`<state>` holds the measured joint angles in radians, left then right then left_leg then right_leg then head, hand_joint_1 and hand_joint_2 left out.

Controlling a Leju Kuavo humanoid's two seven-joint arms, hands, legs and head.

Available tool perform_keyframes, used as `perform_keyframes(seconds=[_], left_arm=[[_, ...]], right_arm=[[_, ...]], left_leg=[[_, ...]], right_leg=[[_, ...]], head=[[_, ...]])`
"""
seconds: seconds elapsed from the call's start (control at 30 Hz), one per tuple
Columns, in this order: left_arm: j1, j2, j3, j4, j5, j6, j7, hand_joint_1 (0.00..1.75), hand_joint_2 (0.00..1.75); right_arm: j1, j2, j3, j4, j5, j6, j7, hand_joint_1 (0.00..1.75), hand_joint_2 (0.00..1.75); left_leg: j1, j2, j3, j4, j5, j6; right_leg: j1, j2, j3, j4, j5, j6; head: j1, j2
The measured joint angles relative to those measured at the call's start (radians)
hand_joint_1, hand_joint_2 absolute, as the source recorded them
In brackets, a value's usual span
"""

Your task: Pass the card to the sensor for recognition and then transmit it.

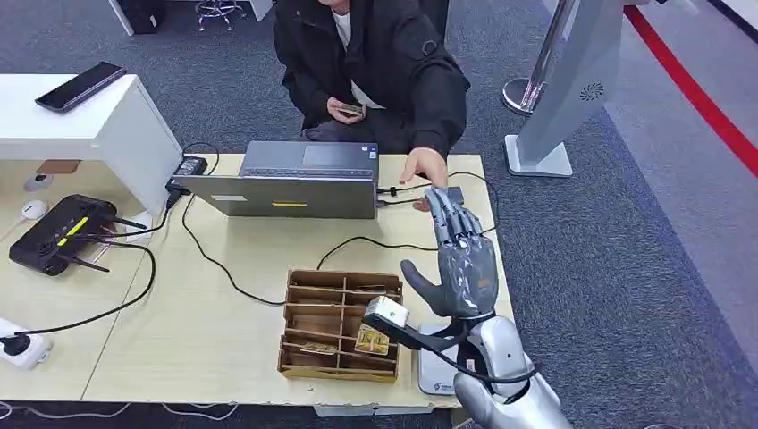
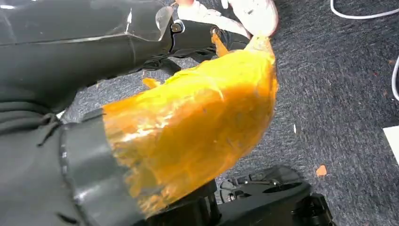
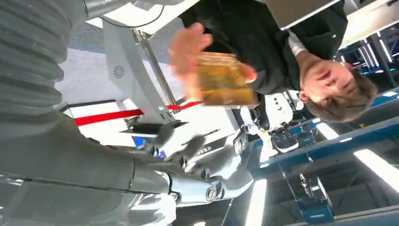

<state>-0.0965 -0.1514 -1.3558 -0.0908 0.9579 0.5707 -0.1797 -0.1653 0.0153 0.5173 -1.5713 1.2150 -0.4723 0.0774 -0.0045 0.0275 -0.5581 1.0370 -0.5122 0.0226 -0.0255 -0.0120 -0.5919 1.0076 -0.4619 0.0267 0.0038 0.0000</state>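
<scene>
Your right hand (image 1: 460, 264) is raised beyond the laptop's (image 1: 299, 181) right end, fingers spread, holding nothing. The person's hand (image 3: 188, 47) has the card (image 3: 223, 79), just past your fingertips. Your left hand's state can't be told.

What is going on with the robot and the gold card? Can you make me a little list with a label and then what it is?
Place: a tan table with a laptop and a brown divided card box
Right hand: raised over the table's far right part, fingers stretched out, holding nothing
Card: gold, held in the person's hand, blurred in the right wrist view
Person's other hand: holds a phone
Left hand: hangs low over grey carpet; open or closed cannot be told
</scene>
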Motion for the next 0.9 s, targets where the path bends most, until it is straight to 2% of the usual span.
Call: perform_keyframes(seconds=[0.13,0.7,0.9], left_arm=[[0.000,0.000,0.000,0.000,0.008,0.001,-0.002,0.00,0.00],[0.000,0.000,0.000,0.000,0.045,0.006,-0.020,0.00,0.00],[0.000,0.001,0.000,0.000,0.059,-0.003,-0.023,0.00,0.00]], right_arm=[[0.001,0.000,0.005,-0.010,-0.015,-0.011,-0.013,0.00,1.75],[0.040,0.000,0.061,-0.114,-0.208,-0.051,-0.177,0.00,1.75],[0.051,-0.001,0.088,-0.133,-0.264,-0.032,-0.229,0.00,1.75]], left_leg=[[0.000,0.000,0.000,0.000,0.000,0.000],[0.000,0.000,0.000,0.000,0.000,0.000],[0.000,0.000,0.000,0.000,0.000,0.000]], right_leg=[[0.000,0.000,0.000,0.000,0.000,0.000],[0.000,0.000,0.000,0.000,0.000,0.000],[0.000,0.000,0.000,0.000,0.000,0.000]], head=[[0.000,0.000],[0.000,0.000],[0.000,0.000]])
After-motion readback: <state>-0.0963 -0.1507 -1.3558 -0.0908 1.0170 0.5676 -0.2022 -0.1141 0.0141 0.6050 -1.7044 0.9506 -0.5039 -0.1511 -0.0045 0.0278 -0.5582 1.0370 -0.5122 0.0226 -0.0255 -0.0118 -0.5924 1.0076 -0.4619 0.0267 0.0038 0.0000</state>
